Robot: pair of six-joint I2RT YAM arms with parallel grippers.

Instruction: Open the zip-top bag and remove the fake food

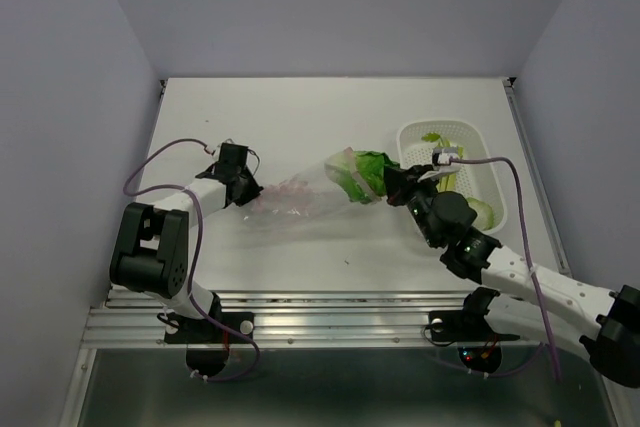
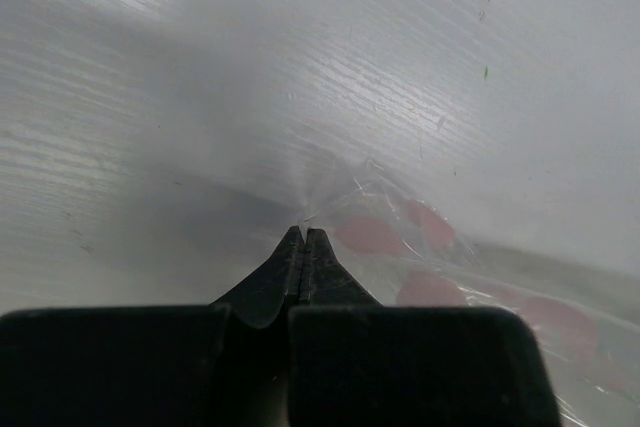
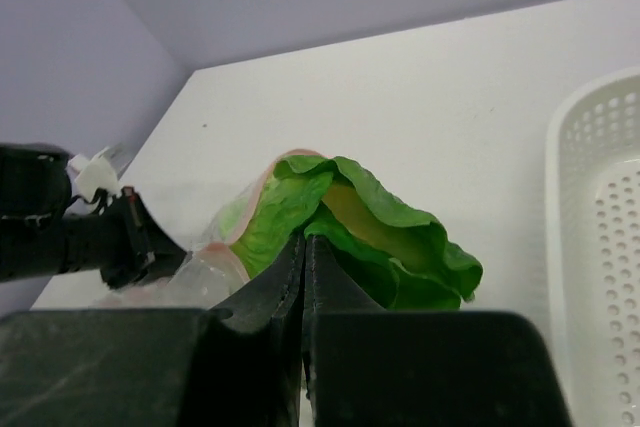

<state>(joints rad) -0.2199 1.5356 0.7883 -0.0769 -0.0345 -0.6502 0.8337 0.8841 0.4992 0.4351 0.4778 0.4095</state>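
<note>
The clear zip-top bag [image 1: 300, 199] is stretched between my grippers over the white table, its pink-edged mouth facing right. A bright green leafy piece of fake food [image 1: 372, 171] sticks halfway out of that mouth. My right gripper [image 1: 393, 185] is shut on the leaf; in the right wrist view the leaf [image 3: 395, 237] sits pinched at the gripper's [image 3: 305, 239] tips, with the bag mouth [image 3: 235, 222] around its left part. My left gripper [image 1: 248, 187] is shut on the bag's closed left end; in the left wrist view the gripper's [image 2: 303, 233] tips pinch the clear plastic [image 2: 400, 247] with pink print.
A white perforated tray [image 1: 492, 169] stands just right of my right gripper. It holds yellow-green stalks [image 1: 436, 139] and a pale round piece [image 1: 482, 213]. Its rim shows in the right wrist view [image 3: 565, 167]. Grey walls enclose the table.
</note>
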